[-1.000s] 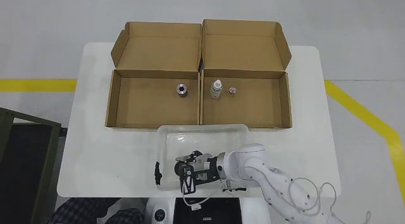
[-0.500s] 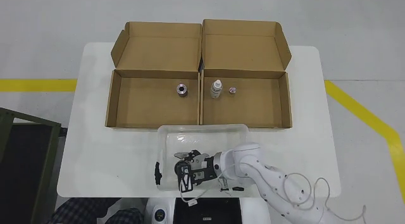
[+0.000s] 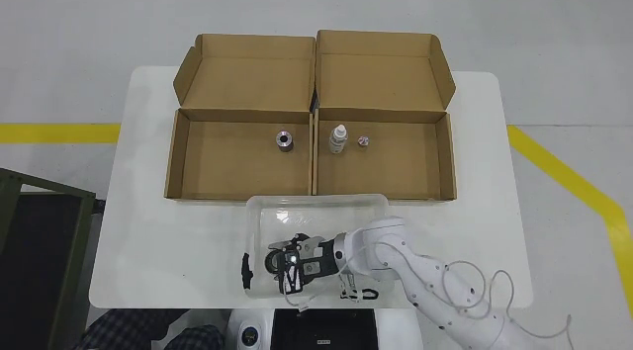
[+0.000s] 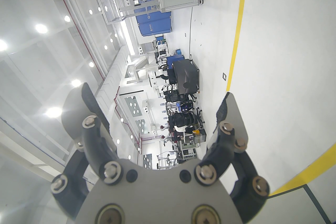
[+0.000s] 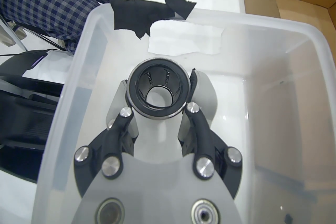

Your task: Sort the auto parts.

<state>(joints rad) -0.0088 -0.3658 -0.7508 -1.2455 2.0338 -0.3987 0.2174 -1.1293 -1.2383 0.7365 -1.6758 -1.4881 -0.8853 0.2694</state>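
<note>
A black ring-shaped bearing (image 5: 158,93) stands on end in the clear plastic bin (image 5: 262,22), at its left end near the front of the table. My right gripper (image 5: 159,81) is down inside the bin and shut on the bearing, one finger against each side. In the top view the right gripper (image 3: 281,265) and the bearing (image 3: 278,260) show at the bin's (image 3: 316,199) left end. My left gripper (image 4: 156,92) is open with nothing between its fingers, facing the room away from the table.
Two open cardboard boxes stand behind the bin. The left box (image 3: 213,157) holds a metal ring part (image 3: 283,139). The right box (image 3: 406,162) holds a small white bottle (image 3: 338,137) and a small metal part (image 3: 363,139). Black tape (image 5: 141,15) hangs on the bin's rim.
My right gripper has closed further inside the bin and now has the bearing between its fingers.
</note>
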